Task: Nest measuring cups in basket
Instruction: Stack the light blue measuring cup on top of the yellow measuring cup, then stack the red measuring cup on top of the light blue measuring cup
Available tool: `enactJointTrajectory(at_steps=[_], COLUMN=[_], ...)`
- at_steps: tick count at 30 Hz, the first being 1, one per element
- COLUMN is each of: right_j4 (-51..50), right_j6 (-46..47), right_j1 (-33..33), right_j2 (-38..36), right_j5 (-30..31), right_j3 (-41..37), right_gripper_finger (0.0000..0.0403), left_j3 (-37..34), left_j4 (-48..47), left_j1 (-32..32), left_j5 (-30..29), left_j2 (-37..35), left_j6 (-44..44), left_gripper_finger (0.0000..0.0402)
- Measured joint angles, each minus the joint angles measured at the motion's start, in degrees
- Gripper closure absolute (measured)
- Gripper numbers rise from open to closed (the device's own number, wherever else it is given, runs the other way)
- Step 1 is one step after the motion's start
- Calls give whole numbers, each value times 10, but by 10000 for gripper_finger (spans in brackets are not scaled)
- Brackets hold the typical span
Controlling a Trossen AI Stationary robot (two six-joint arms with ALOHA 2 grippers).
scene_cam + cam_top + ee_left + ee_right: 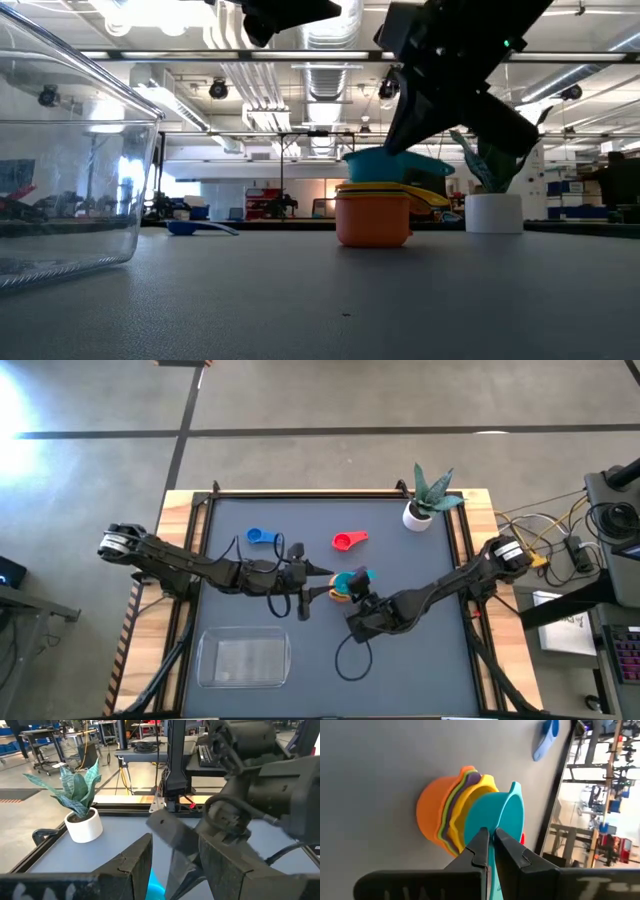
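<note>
A nested stack of measuring cups (345, 585) stands mid-table: orange (373, 220) at the base, thin green and purple rims, then yellow (472, 802). My right gripper (490, 837) is shut on the teal cup (495, 817) and holds it tilted at the top of the stack (395, 163). My left gripper (318, 570) is open just left of the stack, with a sliver of teal between its fingers (135, 865). The blue cup (262, 537) and the red cup (349, 541) lie apart at the back. The clear basket (243, 658) sits at the front left, with no cups in it.
A white pot with a plant (425, 505) stands at the back right corner. A raised black rail (330, 494) runs round the grey table. The basket wall (70, 150) fills the left of the low view.
</note>
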Motion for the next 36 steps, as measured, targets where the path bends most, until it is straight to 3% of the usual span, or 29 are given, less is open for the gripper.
enactJointTrajectory(at_steps=[9, 18, 23, 26, 30, 36], right_j4=[13, 6, -1, 15, 30, 29], right_j6=[6, 18, 56, 56, 45, 0], right_j1=[-40, -43, -58, -116, -238, -373], right_j2=[-15, -23, -84, -147, -212, -216], right_j5=[-109, -114, -116, -191, -274, -366], right_j3=[-15, -18, -20, -42, -76, -91], right_gripper_finger=[371, 265, 220, 213, 214, 209], left_j3=[0, 0, 0, 0, 0, 0], left_j4=[-3, -8, -24, -25, -23, -82], left_j1=[0, 0, -1, -3, -10, -13], left_j5=[0, 0, 0, 0, 0, -12], left_j2=[0, 0, -1, -3, -4, -19], left_j6=[1, 1, 1, -6, -8, -12], left_gripper_finger=[257, 257, 257, 257, 257, 257])
